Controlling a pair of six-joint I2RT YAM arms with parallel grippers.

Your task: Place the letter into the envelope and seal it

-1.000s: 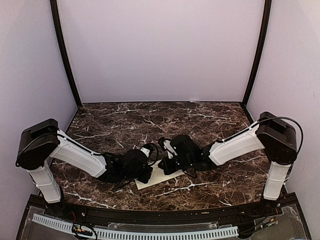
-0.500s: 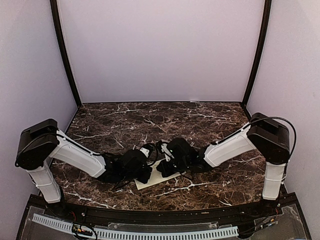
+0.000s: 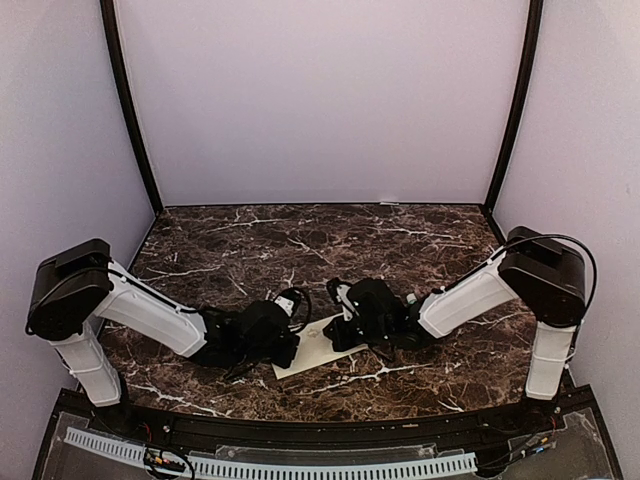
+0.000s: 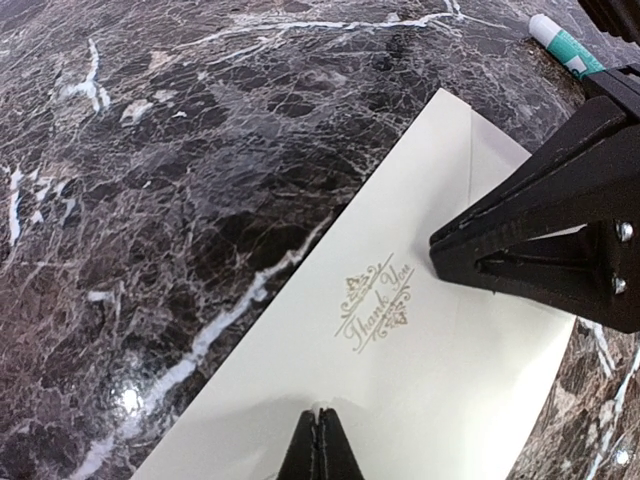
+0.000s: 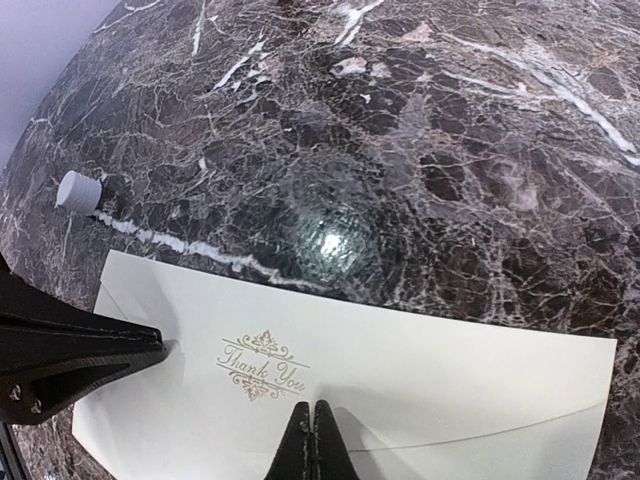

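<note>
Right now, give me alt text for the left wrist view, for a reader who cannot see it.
A cream envelope with a gold "Thank You" emblem lies flat on a dark marble table. Both hands are shut with tips on it: the left hand at bottom centre, the right hand from the right. A white and teal tube lies beyond.

I see the envelope lying flat on the table, close to the middle of its near edge and slanted to it. It's plain pale cream, flap folded down, with the gold "Thank You" emblem facing up.
</note>
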